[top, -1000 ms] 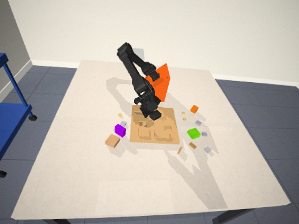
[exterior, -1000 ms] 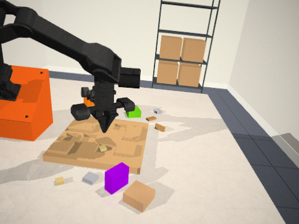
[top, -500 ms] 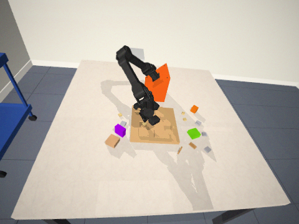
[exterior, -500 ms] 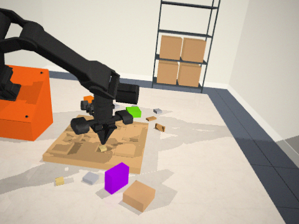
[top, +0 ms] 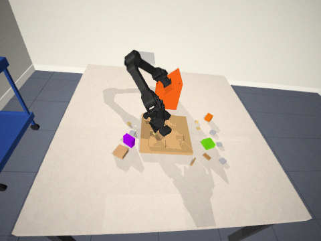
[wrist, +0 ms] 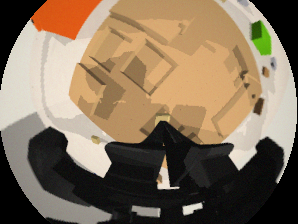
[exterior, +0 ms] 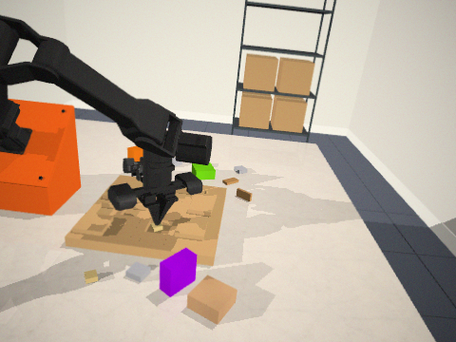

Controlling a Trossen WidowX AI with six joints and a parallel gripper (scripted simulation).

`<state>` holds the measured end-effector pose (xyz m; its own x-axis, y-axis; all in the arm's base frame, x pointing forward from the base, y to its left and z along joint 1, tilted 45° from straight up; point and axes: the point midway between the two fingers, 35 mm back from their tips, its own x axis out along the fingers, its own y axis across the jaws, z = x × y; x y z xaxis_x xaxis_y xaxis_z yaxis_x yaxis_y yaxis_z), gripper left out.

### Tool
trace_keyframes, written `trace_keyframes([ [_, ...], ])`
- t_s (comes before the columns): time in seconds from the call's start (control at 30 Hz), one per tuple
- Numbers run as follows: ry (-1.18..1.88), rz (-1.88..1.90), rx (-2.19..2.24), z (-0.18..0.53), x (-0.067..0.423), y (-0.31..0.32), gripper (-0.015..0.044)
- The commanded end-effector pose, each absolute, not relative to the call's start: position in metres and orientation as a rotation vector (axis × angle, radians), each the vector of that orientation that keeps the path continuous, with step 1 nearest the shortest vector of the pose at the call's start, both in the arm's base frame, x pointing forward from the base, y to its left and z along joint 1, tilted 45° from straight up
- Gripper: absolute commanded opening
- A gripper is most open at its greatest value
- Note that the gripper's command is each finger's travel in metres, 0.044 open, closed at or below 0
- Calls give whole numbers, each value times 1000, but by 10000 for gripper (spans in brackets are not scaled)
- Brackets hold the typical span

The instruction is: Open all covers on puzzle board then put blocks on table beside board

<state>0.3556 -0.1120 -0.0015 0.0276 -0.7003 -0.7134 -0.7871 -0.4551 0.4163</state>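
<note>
The tan puzzle board [top: 190, 135] [exterior: 85, 241] [wrist: 195, 65] lies flat, with tan covers and square recesses hard to tell apart. My gripper [exterior: 158, 222] [wrist: 162, 123] is shut and empty, its tips low over the board, right by a small pale yellow block [exterior: 157, 228] [wrist: 162, 118]. The arm hides part of the board in the top view. On the table, clear of the board, are a purple block [top: 129, 140] [exterior: 178, 272], a tan block [top: 120, 151] [exterior: 212, 298], a green block [top: 208, 143] [exterior: 203, 171] [wrist: 262, 40] and an orange block [top: 208, 117] [exterior: 135, 153].
Several small grey, yellow and brown pieces lie on both sides of the board, among them a grey one [top: 223, 161], a brown one [top: 206, 156] [exterior: 244, 195] and a yellow one [exterior: 91, 276] [wrist: 95, 140]. The orange arm base [top: 172, 97] [exterior: 28, 195] stands behind the board.
</note>
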Motion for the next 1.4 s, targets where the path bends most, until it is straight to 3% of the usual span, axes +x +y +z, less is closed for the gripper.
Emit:
trace_keyframes([
  [0.0,1587,1417,-2187,-1,358,-114,0],
  [1.07,1588,1412,-2185,10,362,-110,0],
  [1.23,1586,1419,-2181,21,362,-98,131],
  [1.37,1586,1414,-2182,40,361,-80,144],
])
